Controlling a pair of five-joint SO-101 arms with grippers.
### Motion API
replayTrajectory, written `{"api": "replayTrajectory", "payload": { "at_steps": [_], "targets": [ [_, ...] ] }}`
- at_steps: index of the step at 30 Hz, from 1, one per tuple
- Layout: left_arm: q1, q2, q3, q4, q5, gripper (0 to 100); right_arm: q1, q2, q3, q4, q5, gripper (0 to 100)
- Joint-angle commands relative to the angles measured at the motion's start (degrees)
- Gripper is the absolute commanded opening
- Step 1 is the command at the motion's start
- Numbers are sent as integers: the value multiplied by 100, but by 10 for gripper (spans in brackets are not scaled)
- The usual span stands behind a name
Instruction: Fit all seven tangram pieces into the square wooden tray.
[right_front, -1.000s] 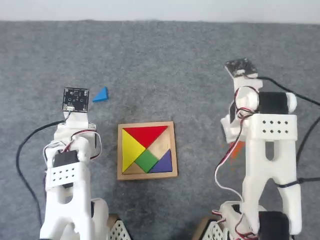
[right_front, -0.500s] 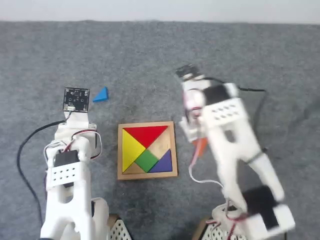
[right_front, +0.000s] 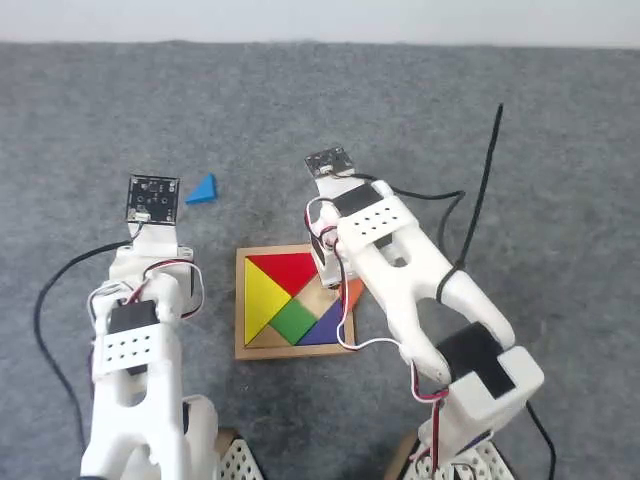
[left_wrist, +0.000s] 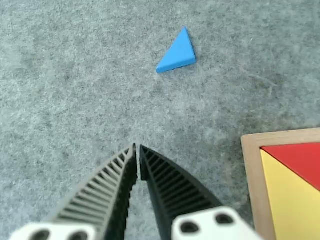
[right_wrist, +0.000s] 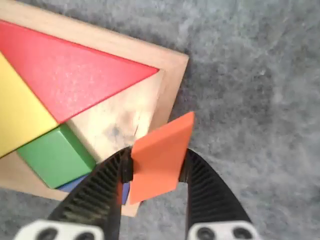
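The square wooden tray lies between the arms, holding red, yellow, green and purple pieces, with a bare slot at its right side. My right gripper is shut on an orange parallelogram piece, held over the tray's right edge. A small blue triangle lies on the mat, beyond my left gripper, which is shut on nothing above the mat left of the tray.
Grey felt mat covers the table. A black cable loops off the right arm. Both arm bases stand at the near edge.
The right arm has swung left from the right side of the mat, carrying the orange piece to the tray's right edge. The left arm has kept still.
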Motion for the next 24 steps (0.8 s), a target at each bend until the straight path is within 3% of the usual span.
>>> {"api": "replayTrajectory", "payload": {
  "at_steps": [1, 12, 24],
  "targets": [
    [35, -9, -31, -97, -62, 13, -171, -40, -202, -136, -255, 32],
    [35, -9, -31, -97, -62, 13, -453, -13, -185, -831, -1240, 38],
    [35, 0, -31, -114, -62, 13, -462, 479, -501, -479, -1371, 318]
  ]
}}
